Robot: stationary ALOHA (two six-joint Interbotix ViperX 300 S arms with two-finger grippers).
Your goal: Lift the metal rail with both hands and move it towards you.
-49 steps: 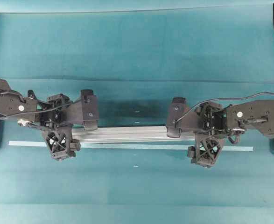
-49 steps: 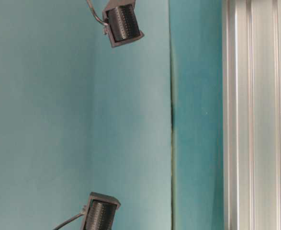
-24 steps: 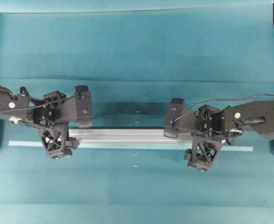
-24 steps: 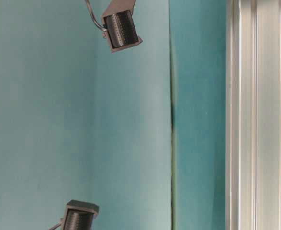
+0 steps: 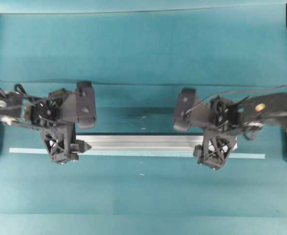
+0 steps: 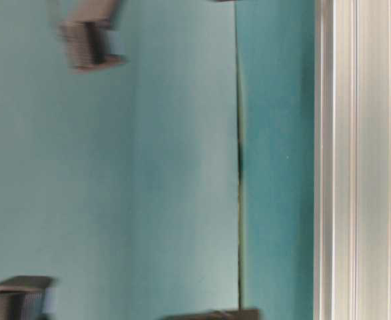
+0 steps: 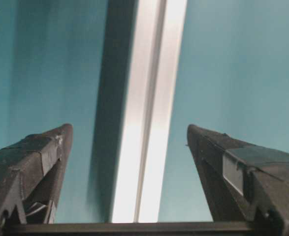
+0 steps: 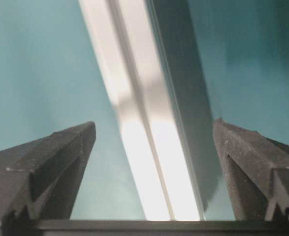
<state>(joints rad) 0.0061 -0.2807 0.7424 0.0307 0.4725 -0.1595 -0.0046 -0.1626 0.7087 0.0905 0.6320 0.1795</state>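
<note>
Since the earlier overhead picture both arms are seen lifted a little above the table, and the metal rail (image 5: 142, 143) is left where it was. The table (image 5: 143, 49) is covered by a teal cloth and takes up the whole overhead view. The metal rail lies flat on it, running left to right, just above a thin pale tape strip (image 5: 248, 156) that lies parallel to the rail and reaches further out on both sides. The left gripper (image 5: 60, 147) is placed over the left end of the rail, and the right gripper (image 5: 215, 152) over its right end. In each wrist view the rail is seen between the two spread fingers, with clear gaps on both sides. The left gripper (image 7: 129, 135) is spread wide and nothing is held by it. The right gripper (image 8: 154, 129) is likewise spread wide and nothing is gripped.
</note>
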